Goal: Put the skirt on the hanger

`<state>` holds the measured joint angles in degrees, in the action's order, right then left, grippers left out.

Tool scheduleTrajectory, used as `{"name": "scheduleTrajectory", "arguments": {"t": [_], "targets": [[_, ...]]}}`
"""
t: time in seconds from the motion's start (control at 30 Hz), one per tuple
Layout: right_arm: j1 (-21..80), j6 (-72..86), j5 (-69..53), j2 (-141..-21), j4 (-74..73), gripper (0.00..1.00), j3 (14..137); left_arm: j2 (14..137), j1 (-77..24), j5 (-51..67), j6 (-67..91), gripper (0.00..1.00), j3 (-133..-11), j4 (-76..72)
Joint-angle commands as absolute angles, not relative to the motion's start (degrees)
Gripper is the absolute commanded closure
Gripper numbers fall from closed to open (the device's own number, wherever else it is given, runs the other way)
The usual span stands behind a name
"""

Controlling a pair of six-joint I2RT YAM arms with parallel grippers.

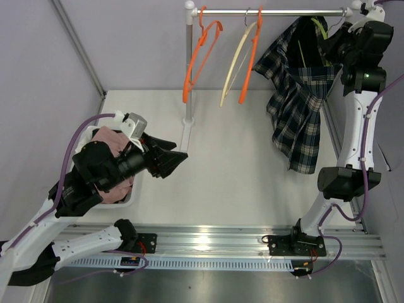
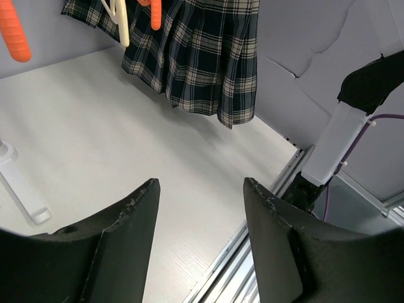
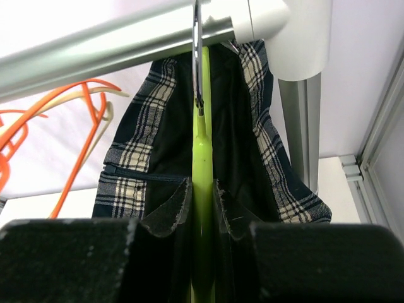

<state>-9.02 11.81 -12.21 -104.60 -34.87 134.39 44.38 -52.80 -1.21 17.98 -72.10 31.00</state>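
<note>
A dark plaid skirt hangs from a lime-green hanger whose metal hook sits over the rail at the back right. My right gripper is up at the rail, shut on the green hanger's neck, with the skirt draped to both sides of it. My left gripper hovers high over the table's left side, open and empty; in the left wrist view its fingers frame bare table with the skirt hanging far ahead.
Two orange hangers and a cream one hang on the rail's left half. The rack's post stands on the table near my left gripper. A white bin with pink cloth sits under the left arm.
</note>
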Motion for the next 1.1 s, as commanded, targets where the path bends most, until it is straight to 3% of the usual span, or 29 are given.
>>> {"name": "scheduleTrajectory", "arguments": {"t": [0.0,0.13,0.3,0.5,0.53,0.63,0.7,0.87,1.07], "targets": [[-9.2,12.0,-11.6,-101.9,-25.2,1.0,133.9,44.7,-52.5,-0.4,18.2,0.39,-71.5,29.6],[-9.2,11.7,-11.6,-101.3,-25.1,0.99,131.8,44.9,-52.5,-0.4,18.2,0.39,-71.5,29.7],[-9.2,12.0,-9.9,-100.1,-25.0,0.9,129.9,44.9,-52.5,-0.8,18.2,0.38,-71.2,30.0],[-9.2,12.9,-7.9,-97.3,-25.0,0.63,126.6,44.5,-52.5,-2.1,18.0,0.37,-70.9,30.3],[-9.2,13.2,-7.7,-96.8,-25.0,0.52,125.3,44.4,-52.5,-2.4,18.0,0.37,-70.9,30.5],[-9.2,14.7,-6.9,-94.7,-25.2,0.32,123.6,44.2,-52.5,-3.3,17.7,0.36,-71.1,30.5],[-9.2,15.9,-6.3,-93.2,-25.7,0.24,122.2,44.0,-52.5,-4.4,17.3,0.35,-71.1,30.5],[-9.2,17.2,-6.9,-90.7,-27.9,0.15,120.4,44.2,-52.5,-6.0,16.6,0.34,-72.2,31.2],[-9.2,19.2,-8.3,-87.2,-28.6,0.12,118.0,44.6,-52.5,-7.7,15.9,0.33,-73.7,31.8]]}}
